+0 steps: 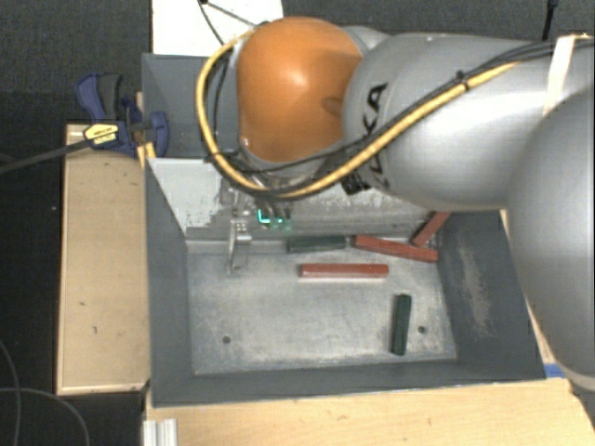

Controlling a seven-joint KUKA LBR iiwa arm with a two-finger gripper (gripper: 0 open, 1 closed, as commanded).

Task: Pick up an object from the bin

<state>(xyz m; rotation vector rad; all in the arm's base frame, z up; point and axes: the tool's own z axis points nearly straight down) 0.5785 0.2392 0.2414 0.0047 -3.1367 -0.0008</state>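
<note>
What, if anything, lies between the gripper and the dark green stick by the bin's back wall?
Nothing visible. The gripper hangs at the back left; the dark green stick lies to its right, a clear gap between them. The red stick lies farther forward, off that line.

"What sort of place have you got here?"

"A robot lab, you'd say. A big grey arm (465, 156) with a yellow cable (465, 85) along it reaches into a metal bin (279, 328) holding a few loose sticks (342, 270)."

"And around it?"

"Probably dark carpet (56, 54); it's hard to tell."
</note>
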